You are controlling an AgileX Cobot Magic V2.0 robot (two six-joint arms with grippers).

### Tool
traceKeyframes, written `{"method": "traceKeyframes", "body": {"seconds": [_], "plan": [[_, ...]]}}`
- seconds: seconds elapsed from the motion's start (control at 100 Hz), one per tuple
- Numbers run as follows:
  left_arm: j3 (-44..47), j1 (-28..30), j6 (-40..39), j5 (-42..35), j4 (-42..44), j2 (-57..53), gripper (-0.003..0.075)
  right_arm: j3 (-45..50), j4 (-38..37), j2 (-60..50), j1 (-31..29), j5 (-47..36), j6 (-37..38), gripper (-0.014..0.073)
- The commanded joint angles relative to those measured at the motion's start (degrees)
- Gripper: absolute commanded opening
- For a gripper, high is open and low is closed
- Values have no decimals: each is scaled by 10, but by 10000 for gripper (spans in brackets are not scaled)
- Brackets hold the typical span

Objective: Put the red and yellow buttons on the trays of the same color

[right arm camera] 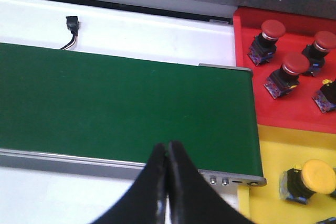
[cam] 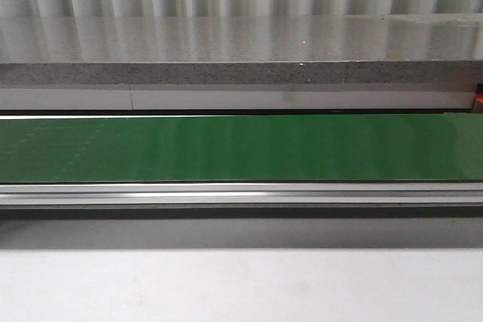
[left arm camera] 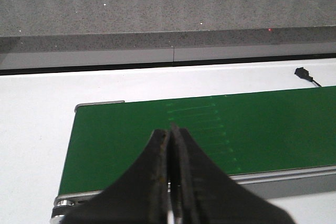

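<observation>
Left gripper (left arm camera: 170, 136) is pressed closed on nothing, hanging over one end of the green belt (left arm camera: 210, 129). Right gripper (right arm camera: 168, 150) is likewise closed and empty, over the belt's other end. Beyond that end, past its fingertips, sits the red tray (right arm camera: 294, 111) with three red buttons (right arm camera: 286, 72), touching the yellow tray (right arm camera: 273, 156), which holds a yellow button (right arm camera: 310, 179).

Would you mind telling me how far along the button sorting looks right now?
Red buttons already sit in the red tray, and a yellow button in the yellow tray. Both pincers, left and right, are shut and empty. The green belt shows no buttons waiting.
</observation>
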Motion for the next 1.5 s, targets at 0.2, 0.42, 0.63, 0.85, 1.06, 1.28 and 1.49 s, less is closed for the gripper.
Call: {"method": "traceKeyframes", "body": {"seconds": [0.2,0.42,0.63,0.85,1.06,1.28,1.49], "plan": [[-16,-4,-2,-39,-10,4,-20,82,-10,-97,-2,-199,-4,-67],[-16,-4,-2,-39,-10,4,-20,174,-9,-213,-24,-241,-4,-67],[-16,-4,-2,-39,-10,4,-20,240,12,-315,-37,-241,-7,-67],[-16,-4,-2,-39,-10,4,-20,288,46,-370,-40,-258,-31,-67],[-16,-4,-2,-39,-10,4,-20,309,90,-374,-40,-278,-77,-67],[-16,-4,-2,-39,-10,4,-20,341,90,-374,-40,-325,-77,-67],[-16,-4,-2,-39,-10,4,-20,386,90,-374,-40,-388,-77,-67]]}}
